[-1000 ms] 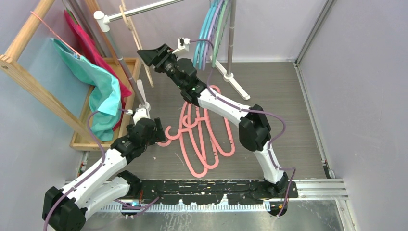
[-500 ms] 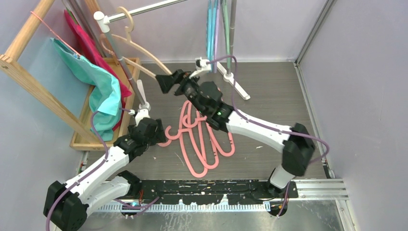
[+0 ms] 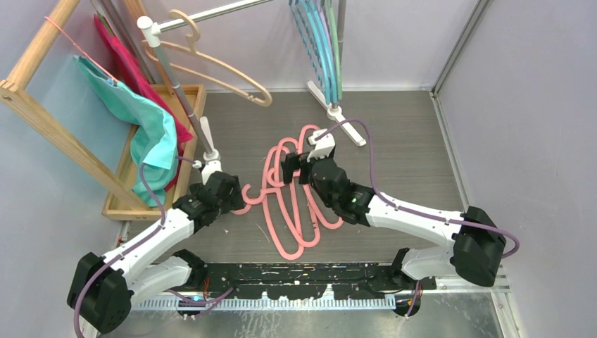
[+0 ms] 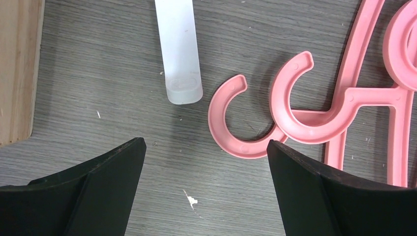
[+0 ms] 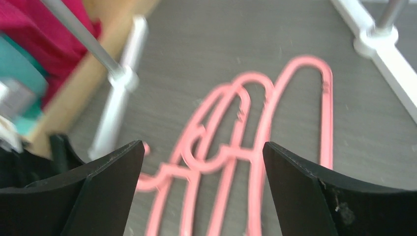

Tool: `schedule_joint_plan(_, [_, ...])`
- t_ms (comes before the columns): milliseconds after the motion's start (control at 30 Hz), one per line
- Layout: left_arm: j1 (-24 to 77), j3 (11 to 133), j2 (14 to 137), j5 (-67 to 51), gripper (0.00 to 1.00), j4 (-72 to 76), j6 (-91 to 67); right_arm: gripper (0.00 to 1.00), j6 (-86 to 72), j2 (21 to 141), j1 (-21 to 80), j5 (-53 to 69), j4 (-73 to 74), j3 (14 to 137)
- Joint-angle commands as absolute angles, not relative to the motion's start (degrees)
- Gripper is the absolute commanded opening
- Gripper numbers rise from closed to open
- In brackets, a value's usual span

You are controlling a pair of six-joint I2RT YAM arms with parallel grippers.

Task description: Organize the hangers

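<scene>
Pink hangers (image 4: pixel 246 149) lie heaped on the floor (image 3: pixel 401 141), likely waiting for the rail (image 3: pixel 211 13); left gripper (image 4: pixel 204 147) hangs wide open and empty by their hooks, ready to grab; right gripper (image 5: pixel 201 147) too, above them.

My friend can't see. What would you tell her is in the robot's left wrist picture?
On the grey floor lie pink hangers, two hooks overlapping, just ahead of the open, empty left gripper. A white rack foot lies up and left of the hooks, and a wooden edge runs down the far left.

Both arms (image 3: pixel 151 243) are white with black joints (image 3: pixel 479 246) and purple cables (image 3: pixel 369 144).
</scene>
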State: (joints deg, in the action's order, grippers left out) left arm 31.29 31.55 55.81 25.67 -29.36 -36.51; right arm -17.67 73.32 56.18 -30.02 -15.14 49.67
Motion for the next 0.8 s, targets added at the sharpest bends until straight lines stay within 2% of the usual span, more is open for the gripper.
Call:
schedule_joint_plan(0, [31.4,33.3,56.6,26.2,0.98,-26.5,-36.2,0.95,-20.3,72.6,58.0,-34.1,-3.3,45.0])
schedule_joint_plan(200, [31.4,33.4,57.5,25.9,0.98,-26.0,-36.4,0.82,-26.2,74.8,58.2,-33.1,3.3,40.3])
schedule_joint_plan(600, [31.4,31.7,55.0,25.9,0.98,-26.4,-36.9,0.81,-28.7,79.8,58.0,-26.1,5.1,37.3])
schedule_joint_plan(767, [31.4,30.9,53.8,26.1,0.98,-27.0,-37.1,0.81,-29.4,82.1,57.9,-26.8,5.3,37.2])
